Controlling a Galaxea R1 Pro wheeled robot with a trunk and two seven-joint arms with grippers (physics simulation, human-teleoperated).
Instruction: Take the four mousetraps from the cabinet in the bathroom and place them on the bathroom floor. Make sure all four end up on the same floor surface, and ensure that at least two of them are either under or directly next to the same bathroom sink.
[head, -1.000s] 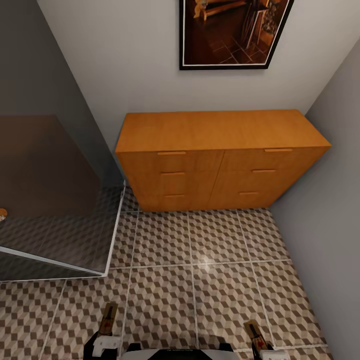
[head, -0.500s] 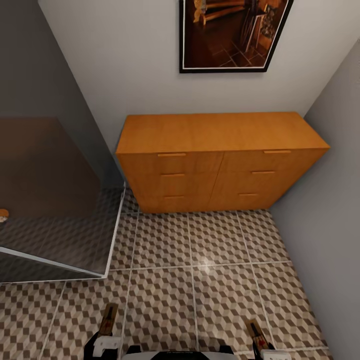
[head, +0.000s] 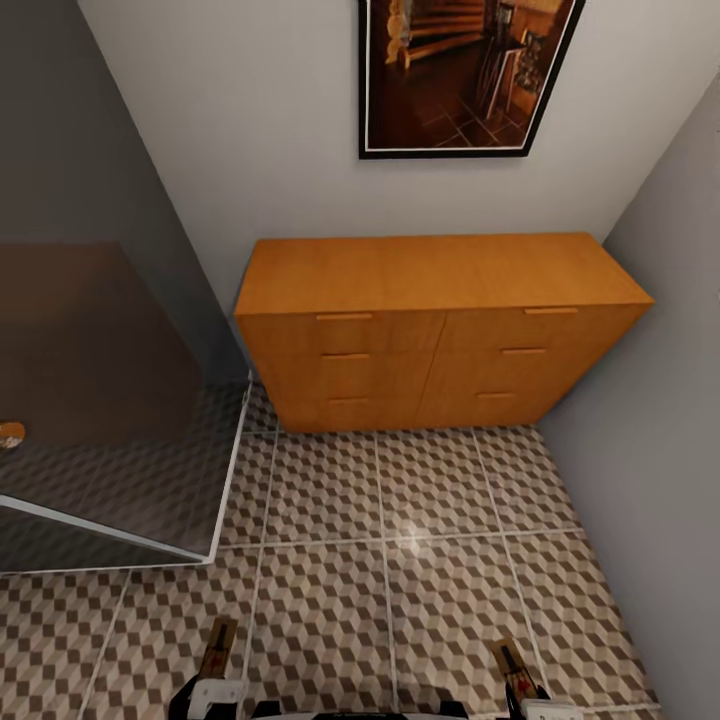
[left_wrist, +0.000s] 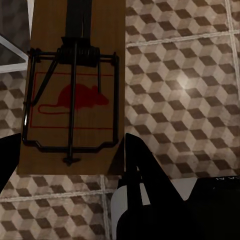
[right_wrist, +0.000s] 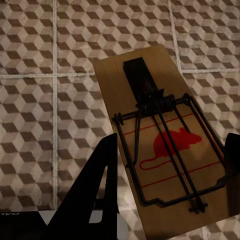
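The orange-brown cabinet (head: 440, 330) stands against the far wall with all its drawers closed. In front of it lies the cube-patterned bathroom floor (head: 400, 560). At the picture's bottom edge my left gripper (head: 214, 688) holds a mousetrap (head: 217, 648), and my right gripper (head: 540, 705) holds another mousetrap (head: 510, 665). The left wrist view shows the left gripper (left_wrist: 72, 160) shut on the end of a wooden mousetrap (left_wrist: 75, 85) with a red mouse print. In the right wrist view, the right gripper (right_wrist: 167, 165) is shut across its mousetrap (right_wrist: 160, 135). Both traps hang above the tiles. The sink is out of view.
A glass shower enclosure (head: 100, 400) with a white frame fills the left side. A grey wall (head: 660, 400) closes the right side beside the cabinet. A framed picture (head: 460, 70) hangs above the cabinet. Open tiles lie between me and the cabinet.
The whole head view has shifted: cabinet and picture sit lower in the frame, so the camera moved. Both grippers still hold their mousetraps in the same place.
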